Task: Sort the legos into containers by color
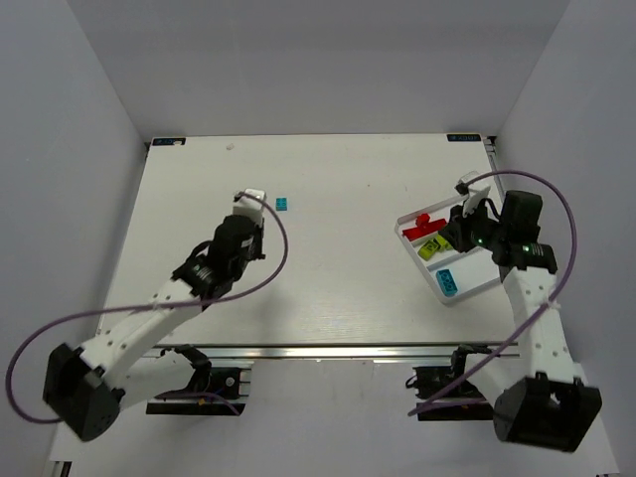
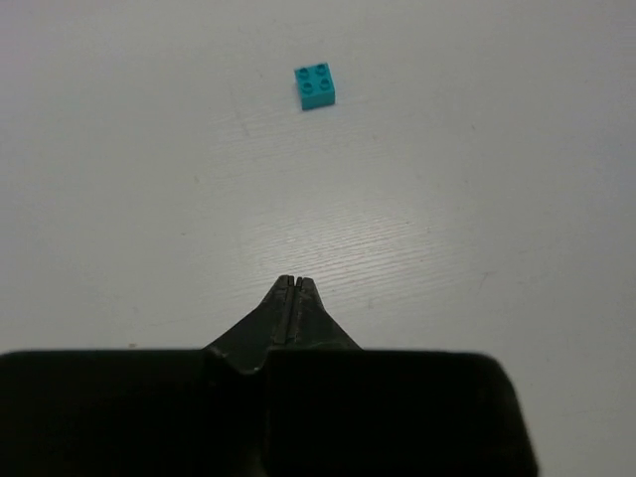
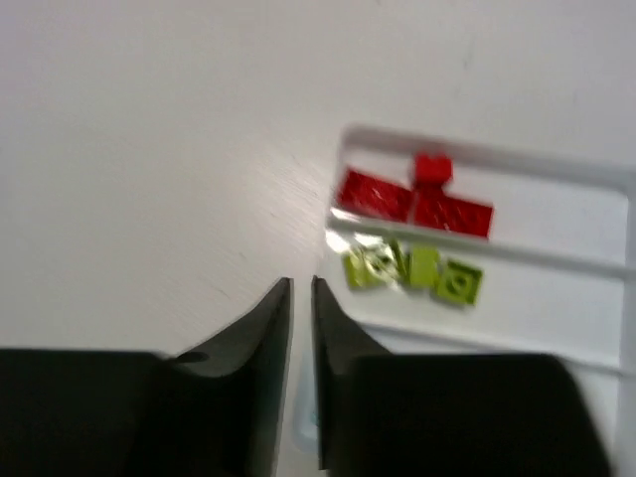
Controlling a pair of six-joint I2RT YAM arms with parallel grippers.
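One cyan lego (image 1: 283,204) lies alone on the table just right of my left gripper (image 1: 250,199). In the left wrist view the lego (image 2: 315,86) is well ahead of the left gripper (image 2: 296,281), which is shut and empty. The white tray (image 1: 467,293) sits at the right, with red legos (image 1: 422,221), lime green legos (image 1: 432,248) and a cyan lego (image 1: 448,282) in separate compartments. My right gripper (image 1: 455,237) hovers over the tray. In the right wrist view the right gripper (image 3: 302,283) is all but closed, with a thin slit and nothing held, beside the tray's rim (image 3: 477,154), the red legos (image 3: 412,204) and the green legos (image 3: 412,268).
White walls enclose the table on the left, back and right. The tray lies at an angle near the right edge. A purple cable loops from each arm. The arm bases stand at the near edge.
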